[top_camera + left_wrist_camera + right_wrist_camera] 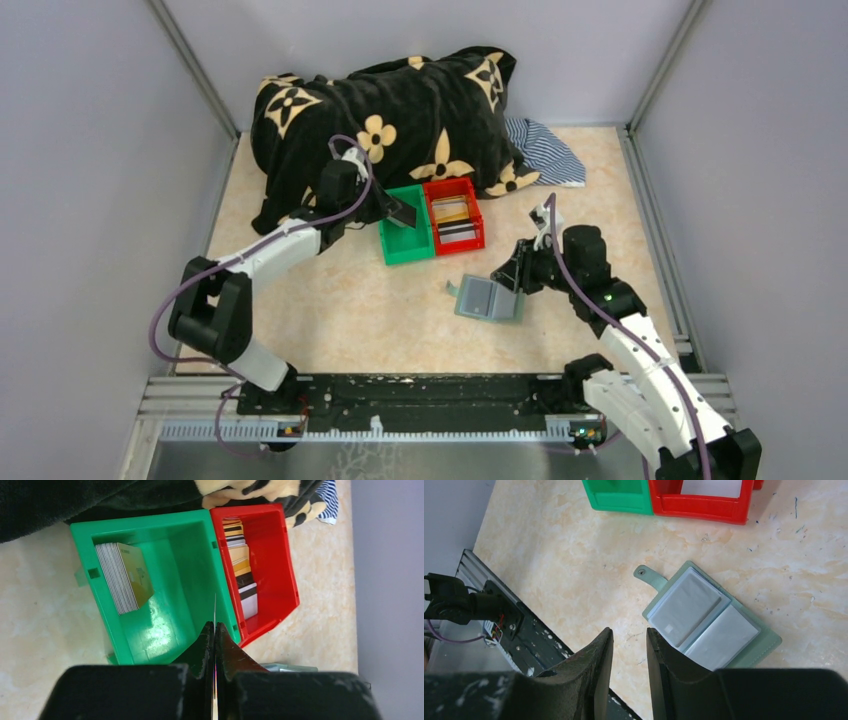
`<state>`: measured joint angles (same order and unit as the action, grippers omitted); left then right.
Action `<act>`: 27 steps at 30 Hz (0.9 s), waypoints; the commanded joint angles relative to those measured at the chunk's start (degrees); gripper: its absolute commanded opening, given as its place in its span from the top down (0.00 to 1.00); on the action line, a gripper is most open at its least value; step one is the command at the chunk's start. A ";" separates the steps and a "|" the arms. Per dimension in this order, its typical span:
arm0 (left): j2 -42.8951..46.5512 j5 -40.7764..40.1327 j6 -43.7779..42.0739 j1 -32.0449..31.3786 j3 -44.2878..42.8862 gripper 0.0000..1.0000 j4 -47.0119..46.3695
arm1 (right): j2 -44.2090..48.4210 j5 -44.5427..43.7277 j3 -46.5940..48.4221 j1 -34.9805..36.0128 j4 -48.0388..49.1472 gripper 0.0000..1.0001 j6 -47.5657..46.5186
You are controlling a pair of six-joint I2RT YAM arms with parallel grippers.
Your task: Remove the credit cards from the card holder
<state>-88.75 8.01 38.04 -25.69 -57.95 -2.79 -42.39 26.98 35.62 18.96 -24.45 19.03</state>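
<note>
We have the green bin and red bin just below our left gripper. The card holder lies open flat just ahead of our right gripper, whose jaws stand parted and empty. Our left gripper is clamped on one thin credit card, seen edge-on.

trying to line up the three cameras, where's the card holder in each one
Top external: the card holder lies open, right of centre, below the red bin.
Left wrist: not clearly in it; a thin pale sliver at the bottom edge, below the red bin, may be its edge.
Right wrist: centre right, open, its snap tab pointing to the upper left.
Shared landmark: the red bin, at the top edge in the right wrist view.
</note>
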 commanded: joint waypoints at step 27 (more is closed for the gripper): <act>-15.75 -11.66 -5.21 -0.15 -14.16 1.00 6.68 | 0.90 -0.83 0.07 -0.17 2.62 0.69 -1.18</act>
<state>-103.26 -2.17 33.93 -25.69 -70.30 3.31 -41.69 26.37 35.24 18.96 -24.47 18.98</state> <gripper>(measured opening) 0.007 0.313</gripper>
